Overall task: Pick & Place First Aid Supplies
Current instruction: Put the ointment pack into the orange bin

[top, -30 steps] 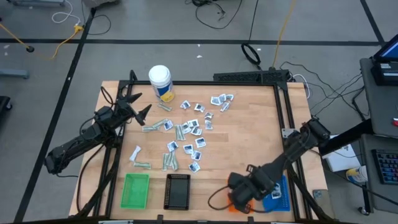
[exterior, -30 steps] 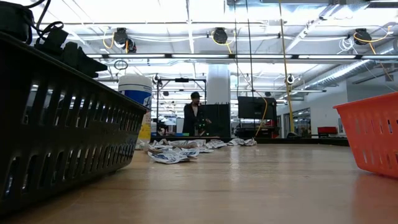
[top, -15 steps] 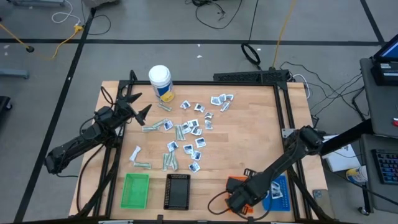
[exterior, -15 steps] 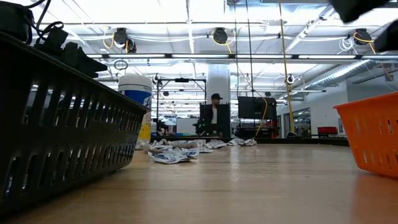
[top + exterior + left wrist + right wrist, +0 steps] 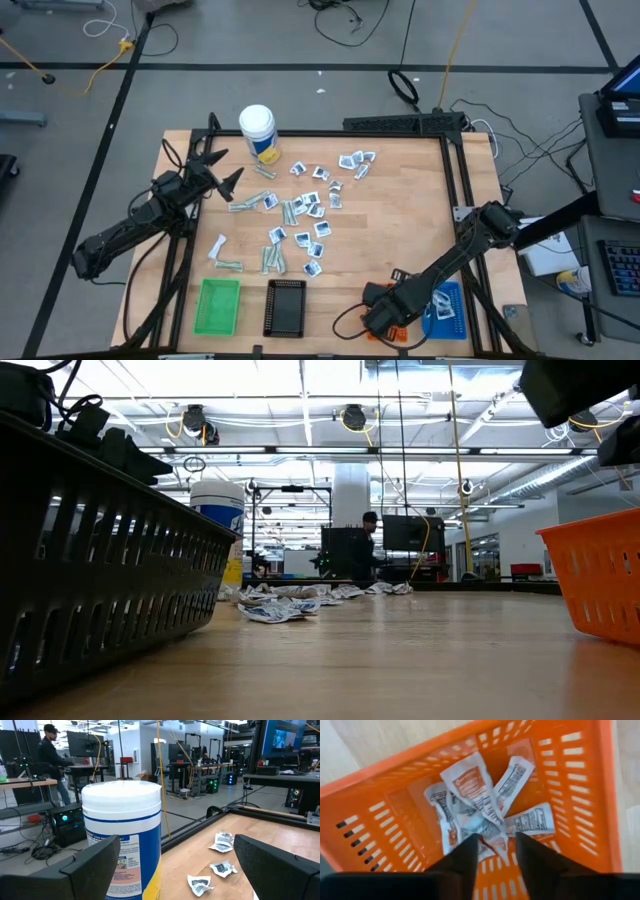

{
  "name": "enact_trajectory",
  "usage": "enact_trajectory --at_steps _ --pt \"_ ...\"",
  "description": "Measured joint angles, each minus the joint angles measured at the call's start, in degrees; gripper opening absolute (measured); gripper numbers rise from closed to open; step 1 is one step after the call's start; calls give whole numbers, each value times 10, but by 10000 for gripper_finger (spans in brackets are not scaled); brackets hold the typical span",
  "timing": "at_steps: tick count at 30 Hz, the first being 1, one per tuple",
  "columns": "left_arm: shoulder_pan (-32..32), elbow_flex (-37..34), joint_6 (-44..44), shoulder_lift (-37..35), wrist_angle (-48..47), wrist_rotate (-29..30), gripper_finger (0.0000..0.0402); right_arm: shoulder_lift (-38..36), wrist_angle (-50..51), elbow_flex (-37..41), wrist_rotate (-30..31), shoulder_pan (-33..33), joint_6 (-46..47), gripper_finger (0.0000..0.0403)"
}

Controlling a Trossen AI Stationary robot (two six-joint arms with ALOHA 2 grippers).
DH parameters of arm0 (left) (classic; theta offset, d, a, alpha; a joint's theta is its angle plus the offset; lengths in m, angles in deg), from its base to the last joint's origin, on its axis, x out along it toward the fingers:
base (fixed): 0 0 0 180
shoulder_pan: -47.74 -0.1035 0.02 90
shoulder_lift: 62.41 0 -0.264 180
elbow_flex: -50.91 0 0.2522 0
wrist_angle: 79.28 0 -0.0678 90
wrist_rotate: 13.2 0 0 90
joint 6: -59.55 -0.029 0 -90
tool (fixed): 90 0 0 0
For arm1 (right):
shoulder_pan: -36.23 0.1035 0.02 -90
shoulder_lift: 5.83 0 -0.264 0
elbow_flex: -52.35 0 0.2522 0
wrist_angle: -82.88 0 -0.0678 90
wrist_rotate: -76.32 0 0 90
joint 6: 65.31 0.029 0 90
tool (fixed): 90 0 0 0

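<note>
High view: wooden table point(image 5: 400, 220) w/ scattered first aid packets point(image 5: 305, 215) across its middle, square white-and-blue sachets plus longer grey-green strips. White bottle w/ yellow label point(image 5: 258, 132) stands at far left. Left gripper point(image 5: 222, 172) hovers just left of the scatter, near the bottle, fingers spread wide, nothing between them. Near edge, left to right: green tray point(image 5: 218, 306), black tray point(image 5: 286, 307), orange tray point(image 5: 392, 320) mostly hidden under the right arm, blue tray point(image 5: 446, 312) w/ a few sachets inside. Right gripper point(image 5: 385, 318) sits over the orange tray.

Low view: black tray wall point(image 5: 100, 560) fills the left, orange tray wall point(image 5: 598, 575) at right. Packets point(image 5: 290, 603) lie in a low heap mid-table, bottle point(image 5: 217, 510) behind the black tray. Part of the right arm shows at top right. A person point(image 5: 368, 545) stands in the room beyond.

Left wrist view: bottle point(image 5: 122, 835) close ahead, three sachets point(image 5: 216, 865) on the wood beside it; own fingers point(image 5: 90, 870) wide apart.

Right wrist view: looking down into the orange tray point(image 5: 380, 845); several sachets w/ red print point(image 5: 480, 805) piled on its floor. Right gripper point(image 5: 495, 851) fingers part-open just above the pile; cannot tell if they touch a sachet.
</note>
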Motion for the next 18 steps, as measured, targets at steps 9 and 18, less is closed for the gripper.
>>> enact_trajectory --at_steps 9,18 --pt "0 0 0 0 0 0 397 -25 2 0 -1 -18 -52 235" --pt "0 0 0 0 0 1 397 -84 2 0 -1 -61 -159 240"
